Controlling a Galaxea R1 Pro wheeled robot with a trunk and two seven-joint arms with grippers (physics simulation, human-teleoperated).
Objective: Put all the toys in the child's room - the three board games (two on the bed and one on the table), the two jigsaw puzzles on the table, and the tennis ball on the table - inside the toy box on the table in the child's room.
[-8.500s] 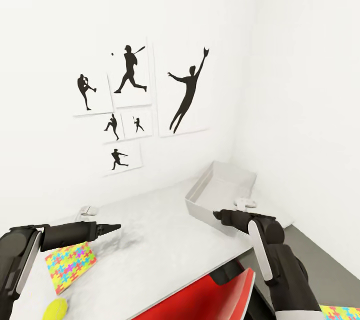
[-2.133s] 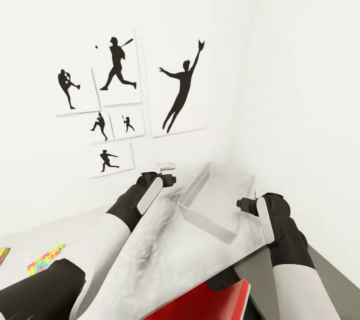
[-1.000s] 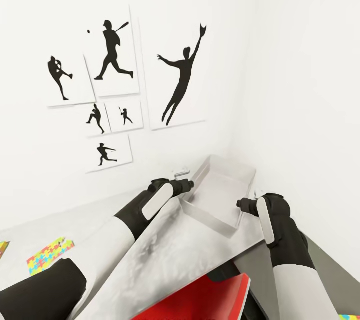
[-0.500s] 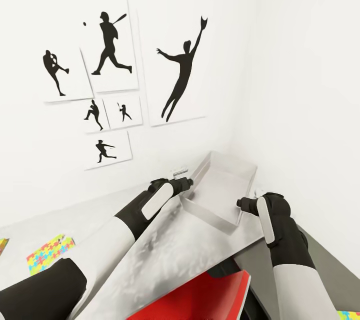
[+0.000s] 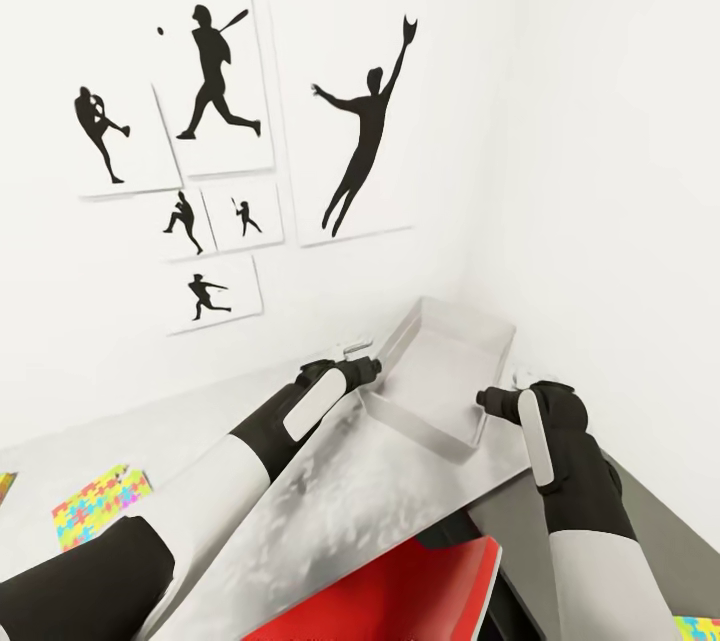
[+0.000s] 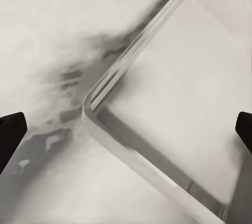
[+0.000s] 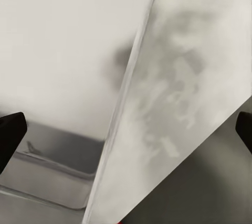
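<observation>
Nearest, red chair back (image 5: 400, 596) at desk (image 5: 330, 491) edge. Jigsaw puzzle (image 5: 95, 504) flat at desk's left. Farther, left tool (image 6: 126, 129) and right tool (image 7: 126, 129) spread wide, holding nothing, flanking empty toy box (image 5: 440, 376) in wall corner.

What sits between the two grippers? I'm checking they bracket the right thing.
In the head view, the toy box lies between the left gripper and the right gripper. Its inside looks bare.
</observation>
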